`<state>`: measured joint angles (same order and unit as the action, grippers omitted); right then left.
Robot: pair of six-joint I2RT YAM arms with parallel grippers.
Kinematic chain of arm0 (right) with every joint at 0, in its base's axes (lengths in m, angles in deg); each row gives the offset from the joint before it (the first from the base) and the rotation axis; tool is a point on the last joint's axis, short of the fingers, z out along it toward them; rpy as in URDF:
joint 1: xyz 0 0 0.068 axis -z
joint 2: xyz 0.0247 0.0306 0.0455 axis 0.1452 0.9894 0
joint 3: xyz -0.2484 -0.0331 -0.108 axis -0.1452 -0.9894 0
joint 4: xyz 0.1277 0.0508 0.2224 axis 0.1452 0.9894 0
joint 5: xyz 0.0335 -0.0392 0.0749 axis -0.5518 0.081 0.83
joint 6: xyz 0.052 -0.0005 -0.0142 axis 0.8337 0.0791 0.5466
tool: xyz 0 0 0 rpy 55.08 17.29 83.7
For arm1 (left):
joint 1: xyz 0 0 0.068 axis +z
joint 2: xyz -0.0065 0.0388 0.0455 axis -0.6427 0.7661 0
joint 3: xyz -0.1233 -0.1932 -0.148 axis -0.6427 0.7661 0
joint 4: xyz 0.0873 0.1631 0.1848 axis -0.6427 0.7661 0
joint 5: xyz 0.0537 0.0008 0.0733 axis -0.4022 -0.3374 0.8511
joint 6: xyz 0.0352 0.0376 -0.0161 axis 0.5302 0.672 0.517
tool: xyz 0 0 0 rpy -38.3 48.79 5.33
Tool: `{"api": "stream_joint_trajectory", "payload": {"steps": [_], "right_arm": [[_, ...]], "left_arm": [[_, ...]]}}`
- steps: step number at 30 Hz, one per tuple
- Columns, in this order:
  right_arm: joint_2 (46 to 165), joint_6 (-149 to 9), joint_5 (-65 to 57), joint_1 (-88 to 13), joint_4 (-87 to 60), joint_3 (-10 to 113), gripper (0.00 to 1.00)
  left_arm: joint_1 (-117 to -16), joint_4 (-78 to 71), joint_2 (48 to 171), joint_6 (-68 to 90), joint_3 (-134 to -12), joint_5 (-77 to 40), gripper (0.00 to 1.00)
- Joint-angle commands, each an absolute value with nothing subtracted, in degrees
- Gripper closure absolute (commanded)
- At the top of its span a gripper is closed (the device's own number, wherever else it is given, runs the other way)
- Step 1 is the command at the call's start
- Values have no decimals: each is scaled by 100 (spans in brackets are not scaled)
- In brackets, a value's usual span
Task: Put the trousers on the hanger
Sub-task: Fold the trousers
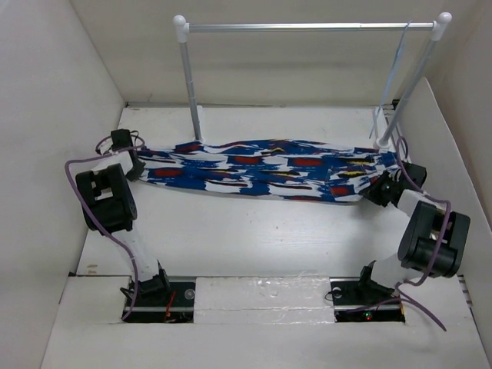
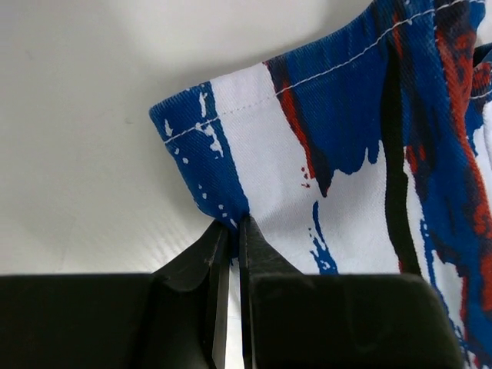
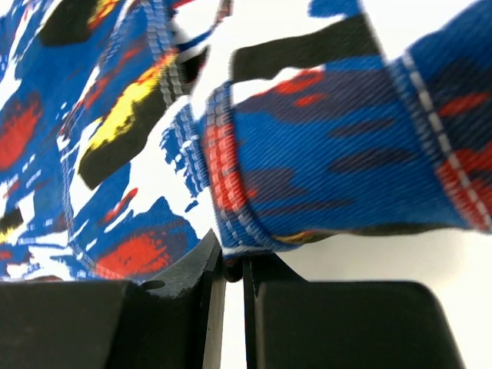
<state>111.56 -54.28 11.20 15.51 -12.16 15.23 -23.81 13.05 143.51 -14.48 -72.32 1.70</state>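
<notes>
Arm bases (image 1: 154, 292), white table (image 1: 254, 238), trousers (image 1: 269, 173) laid flat, rail (image 1: 307, 27) behind, white walls (image 1: 46, 115)

in the left wrist view the trousers (image 2: 346, 154) run off the top and right edges, so only one hemmed corner shows. where that corner meets the left gripper (image 2: 233, 227), the cloth nipped between its fingers (image 2: 200, 257) is hidden. in the right wrist view the trousers (image 3: 330, 177) are blurred from closeness and cut off at the top, left and right. a stitched fold drops out of sight at the pressed-together tips of the right gripper (image 3: 233, 257). from above, the hanger (image 1: 396, 69) is only a faint pale line at the right end of the rail (image 1: 307, 27), too thin to show its hook or outline.
</notes>
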Motion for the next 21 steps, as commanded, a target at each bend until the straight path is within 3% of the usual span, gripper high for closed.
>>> {"api": "stream_joint_trajectory", "payload": {"steps": [1, 8, 10, 15, 16, 17, 18, 19, 21], "right_arm": [[10459, -6277, 529, 1573, -297, 1559, 100], [8720, -6840, 766, 1845, 968, 847, 100], [8166, -7137, 906, 2212, 1502, 750, 100], [7951, -7509, 740, 2153, 2156, 962, 100], [7916, -7500, 775, 2101, 2069, 900, 96], [7907, -7491, 879, 2100, 1938, 838, 84], [8003, -7474, 898, 2031, 1806, 786, 62], [8108, -7500, 907, 2030, 1770, 820, 52], [8398, -7614, 1109, 2030, 1814, 986, 34]], "left_arm": [[-2224, 1942, 14238, -998, -6703, 1378, 100], [-2224, 2434, 12972, -1042, -5630, 2415, 100], [-1988, 2828, 12333, -1174, -5638, 2190, 100], [-1803, 3163, 11978, -1068, -5769, 2109, 100], [-1689, 3303, 11952, -1138, -5813, 2100, 83], [-1688, 3339, 11917, -1121, -5788, 2048, 68], [-1688, 3374, 11873, -1095, -5787, 2030, 50], [-1688, 3444, 11803, -1217, -5840, 2003, 27], [-1688, 3349, 11469, -1183, -5945, 1680, 15]]}}
